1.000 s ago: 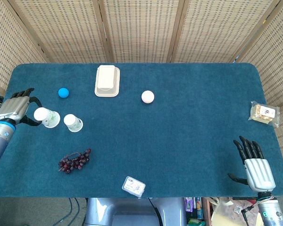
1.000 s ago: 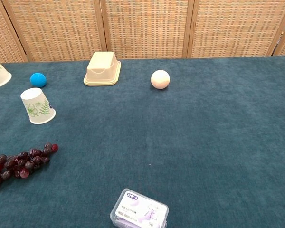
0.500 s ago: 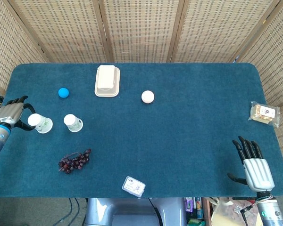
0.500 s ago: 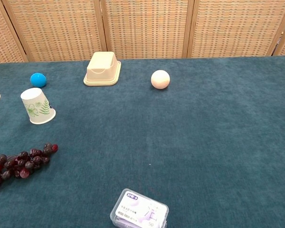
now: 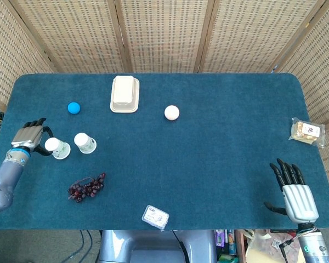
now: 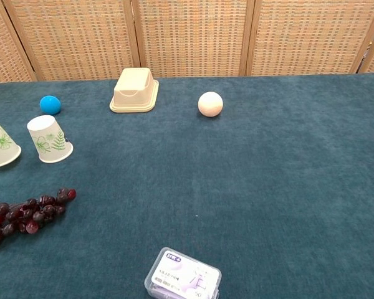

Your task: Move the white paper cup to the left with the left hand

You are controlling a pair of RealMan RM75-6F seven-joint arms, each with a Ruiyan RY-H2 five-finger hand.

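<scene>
Two white paper cups with a green leaf print are upside down at the table's left. My left hand (image 5: 29,137) is at the left side of the outer cup (image 5: 57,148) (image 6: 0,144), its dark fingers curled around the cup's side. That cup is held just above the blue cloth. The other cup (image 5: 85,143) (image 6: 49,138) stands free just to its right. The chest view shows just a dark fingertip of my left hand. Near the front right corner my right hand (image 5: 296,189) lies with fingers spread, holding nothing.
A blue ball (image 5: 73,107) lies behind the cups, a bunch of dark grapes (image 5: 86,186) in front of them. A beige container (image 5: 124,93), a white ball (image 5: 171,112), a small plastic box (image 5: 155,216) and a snack packet (image 5: 307,131) are also on the table.
My left hand first carried the cup left and down, then back right a little. The cup is now being lowered to the cloth near the other cup. The right hand has not moved.
</scene>
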